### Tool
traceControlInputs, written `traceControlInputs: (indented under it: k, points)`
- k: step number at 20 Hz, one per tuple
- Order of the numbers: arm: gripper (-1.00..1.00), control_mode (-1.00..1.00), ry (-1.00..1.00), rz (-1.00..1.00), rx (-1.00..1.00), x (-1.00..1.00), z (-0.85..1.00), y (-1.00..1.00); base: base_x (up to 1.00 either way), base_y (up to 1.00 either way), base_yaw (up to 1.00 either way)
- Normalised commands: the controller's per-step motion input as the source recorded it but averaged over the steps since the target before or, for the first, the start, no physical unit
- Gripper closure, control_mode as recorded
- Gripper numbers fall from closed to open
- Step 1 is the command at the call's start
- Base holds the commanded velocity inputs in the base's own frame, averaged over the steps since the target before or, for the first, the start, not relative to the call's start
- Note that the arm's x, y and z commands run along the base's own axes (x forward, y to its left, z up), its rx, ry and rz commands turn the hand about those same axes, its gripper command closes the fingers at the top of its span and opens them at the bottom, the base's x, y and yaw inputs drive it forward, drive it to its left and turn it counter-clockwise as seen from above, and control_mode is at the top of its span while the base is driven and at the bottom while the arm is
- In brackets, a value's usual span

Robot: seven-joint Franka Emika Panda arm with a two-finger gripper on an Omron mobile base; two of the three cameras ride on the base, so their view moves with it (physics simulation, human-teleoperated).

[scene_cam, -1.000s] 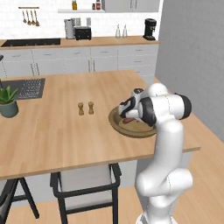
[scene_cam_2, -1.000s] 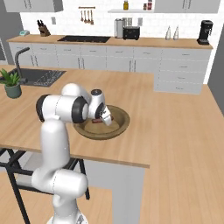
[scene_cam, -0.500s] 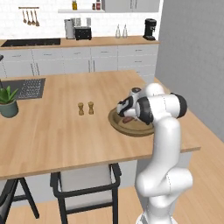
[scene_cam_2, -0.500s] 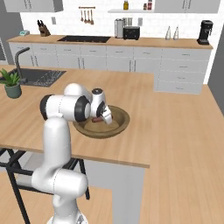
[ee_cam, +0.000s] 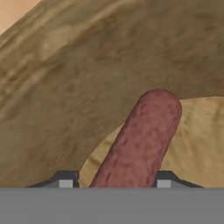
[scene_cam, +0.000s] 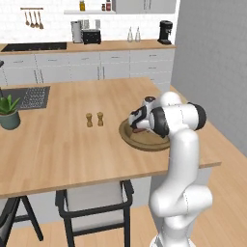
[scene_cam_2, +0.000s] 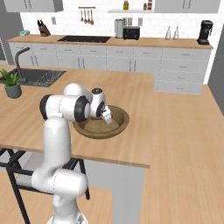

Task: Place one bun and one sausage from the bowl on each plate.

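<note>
End effector is down inside the bowl, which sits on the tabletop near its right edge. In the hand view a sausage lies lengthwise between my two fingertips, one tip on each side of it. Whether the tips touch its skin I cannot tell; their contact faces sit at the bottom edge of that view. State of the end effector: part-way shut around the sausage, grip not confirmed.

Position of the sausage: on the bowl's lighter floor, its far end pointing toward the sloped darker wall. From the base views my hand covers it; a little reddish shows at the end effector in the right base view.

Handling, my judgement: light, firm, smooth-skinned and round, so it may roll or squirt out endwise if pinched off centre. Best hold is across the middle of its length, fingers square to the axis. Not fragile; moderate squeeze should do. Lift straight up to clear the bowl wall.

No bun or plates identified in these views. Two small shakers stand on the tabletop left of the bowl, well apart from it; a potted plant sits far left.
</note>
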Motion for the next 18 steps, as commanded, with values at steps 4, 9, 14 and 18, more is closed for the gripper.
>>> traceControlInputs:
  k: [4, 9, 14, 18]
  points:
    - [1.00, -1.00, 0.00, 0.00, 0.00, -0.30, 0.57, -0.26, 0.00, 0.00, 0.00]
    - [1.00, -1.00, 0.00, 0.04, 0.00, -0.65, 0.90, -0.26, 0.00, 0.00, 0.00]
    - [1.00, -1.00, 0.00, 0.20, 0.00, -0.88, 0.71, 0.00, 0.00, 0.00, 0.00]
    - [1.00, -1.00, 0.00, 0.33, -0.06, -0.92, 0.49, 0.00, 0.00, 0.00, 0.00]
